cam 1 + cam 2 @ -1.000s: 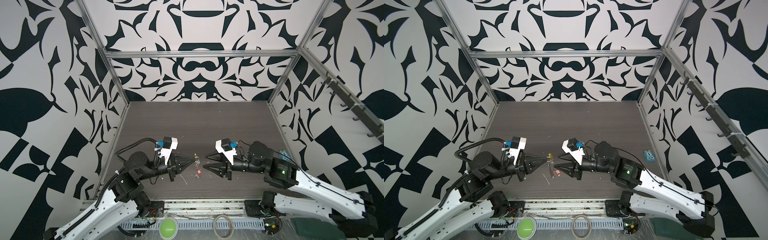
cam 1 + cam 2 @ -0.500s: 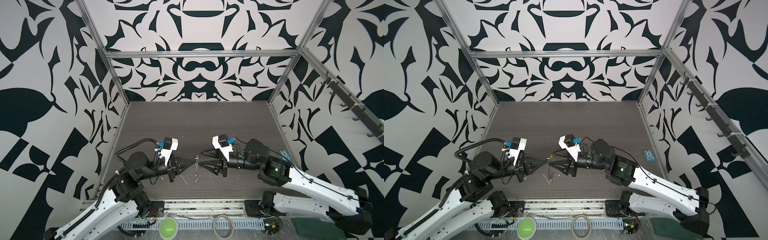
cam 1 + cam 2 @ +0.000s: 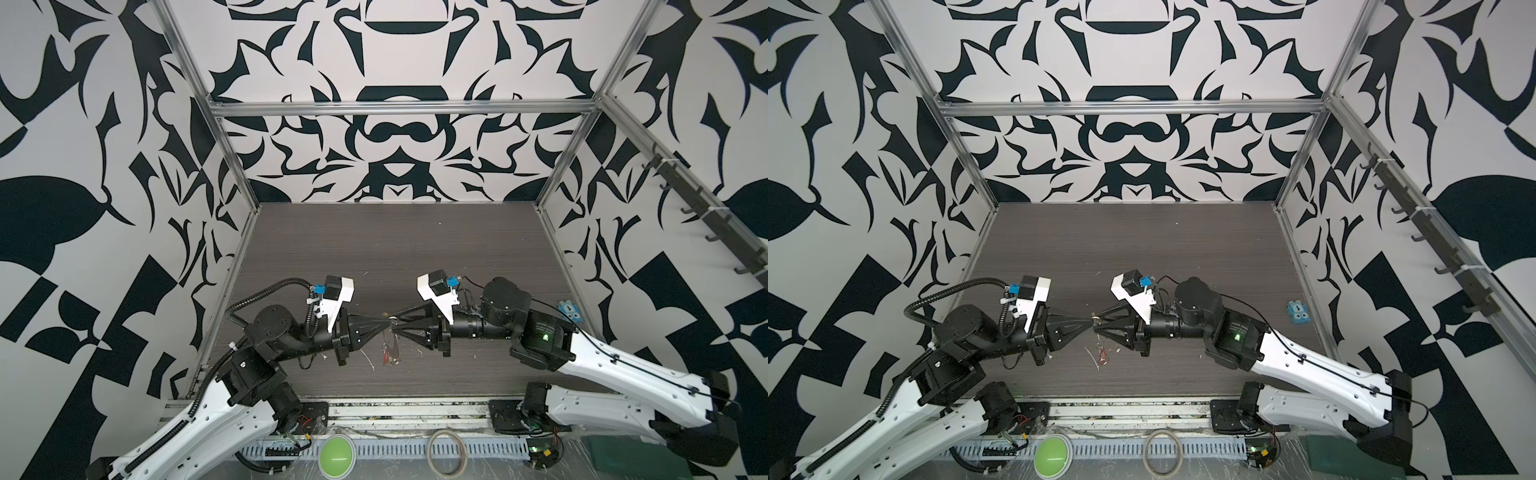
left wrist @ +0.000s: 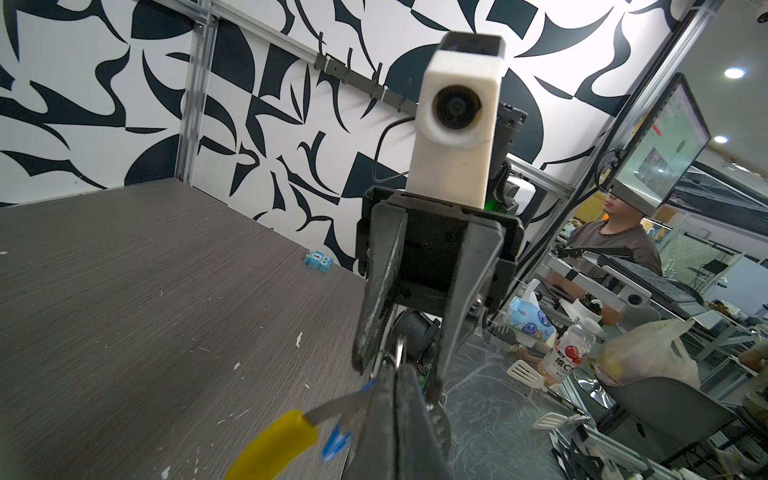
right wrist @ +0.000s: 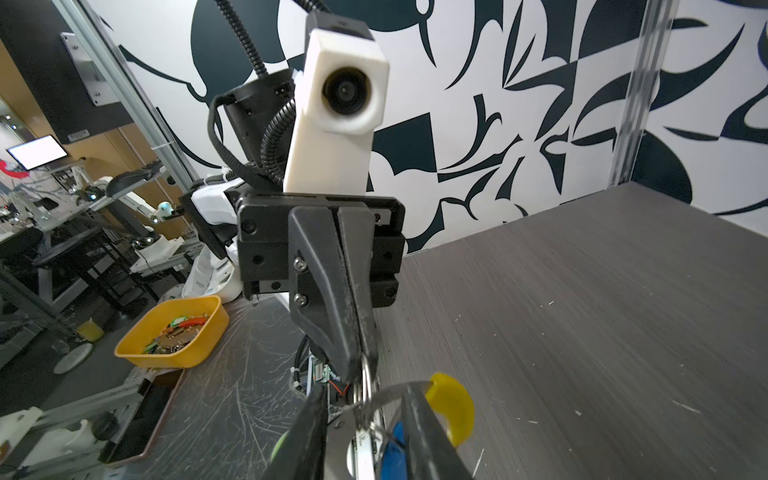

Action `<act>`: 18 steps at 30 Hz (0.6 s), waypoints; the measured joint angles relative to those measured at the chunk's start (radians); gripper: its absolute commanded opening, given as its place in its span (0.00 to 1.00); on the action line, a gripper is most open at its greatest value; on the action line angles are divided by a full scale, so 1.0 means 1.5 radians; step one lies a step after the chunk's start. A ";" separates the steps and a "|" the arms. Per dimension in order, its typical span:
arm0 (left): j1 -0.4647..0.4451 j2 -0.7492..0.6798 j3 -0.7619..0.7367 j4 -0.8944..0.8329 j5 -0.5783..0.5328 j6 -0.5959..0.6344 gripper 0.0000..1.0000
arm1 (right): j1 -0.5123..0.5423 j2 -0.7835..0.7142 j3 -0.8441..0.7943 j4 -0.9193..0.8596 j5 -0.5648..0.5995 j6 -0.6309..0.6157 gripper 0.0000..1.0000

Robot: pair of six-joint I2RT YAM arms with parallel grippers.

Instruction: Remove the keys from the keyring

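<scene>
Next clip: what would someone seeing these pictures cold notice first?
The bold black-and-white patterned walls fill every view. Next come the two arms, tip to tip above the front middle of the dark table: the left gripper is shut on a small silver ring, and the right gripper has its jaws open around the keyring near its yellow sleeve. A red tag shows just below them.

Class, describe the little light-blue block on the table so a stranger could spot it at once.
Find the dark wood-grain table boxed in by black-and-white patterned walls. Follow its right edge toward the front: the light-blue block lies there, close to the wall. It sits alone, with white markings on top, away from the white scraps at the centre.
</scene>
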 measured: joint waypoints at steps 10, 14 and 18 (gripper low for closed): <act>0.000 -0.004 0.000 -0.001 -0.004 0.000 0.00 | 0.000 -0.002 0.000 -0.001 -0.001 0.005 0.12; 0.000 -0.005 0.000 -0.006 -0.007 0.001 0.00 | 0.000 -0.002 0.000 0.000 -0.004 0.007 0.05; 0.000 -0.005 0.000 -0.010 -0.008 0.001 0.00 | 0.001 -0.001 0.000 -0.001 -0.009 0.010 0.00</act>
